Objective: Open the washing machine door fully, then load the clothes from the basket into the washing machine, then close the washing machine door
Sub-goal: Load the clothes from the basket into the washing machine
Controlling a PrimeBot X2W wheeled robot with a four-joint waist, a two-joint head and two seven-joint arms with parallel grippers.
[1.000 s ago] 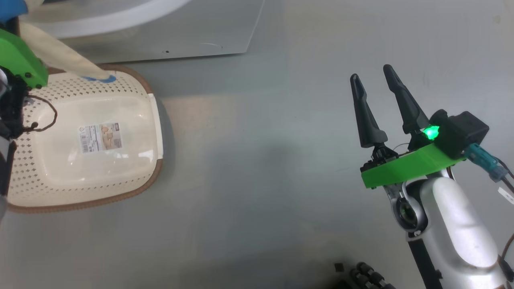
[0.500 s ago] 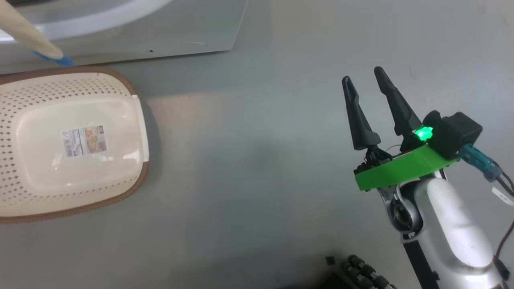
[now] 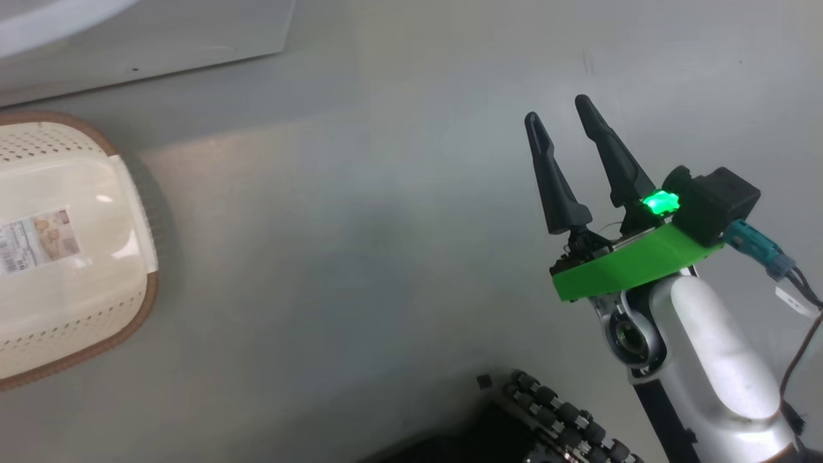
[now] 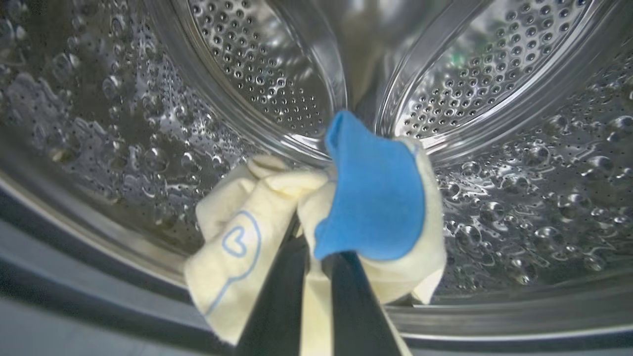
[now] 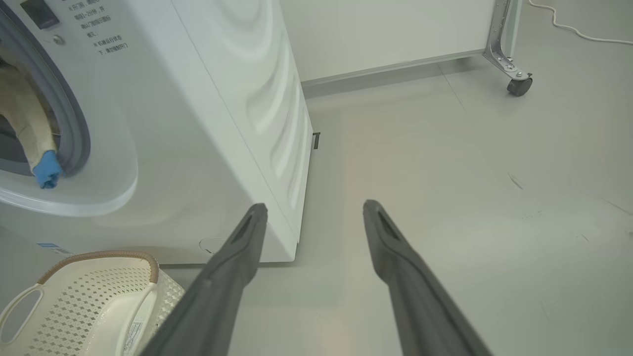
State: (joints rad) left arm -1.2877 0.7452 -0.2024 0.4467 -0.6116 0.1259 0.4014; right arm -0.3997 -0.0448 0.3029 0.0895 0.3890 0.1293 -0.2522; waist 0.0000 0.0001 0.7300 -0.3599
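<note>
Your big white front-loading washing machine [image 5: 198, 123] stands open at its perforated steel drum [image 4: 257, 64]. The cream perforated plastic basket [image 3: 144, 308] sits further left in the head view only because the camera turned; what you can see of its floor holds just 1 label. The pale cream garment with the blue patch [image 4: 376, 207], above the basket 1 second ago, now hangs in the drum mouth, pinched by the left gripper [image 4: 316, 249]. The right gripper [image 3: 557, 108] waits with its 2 fingers spread, so letting go looks like your next move
</note>
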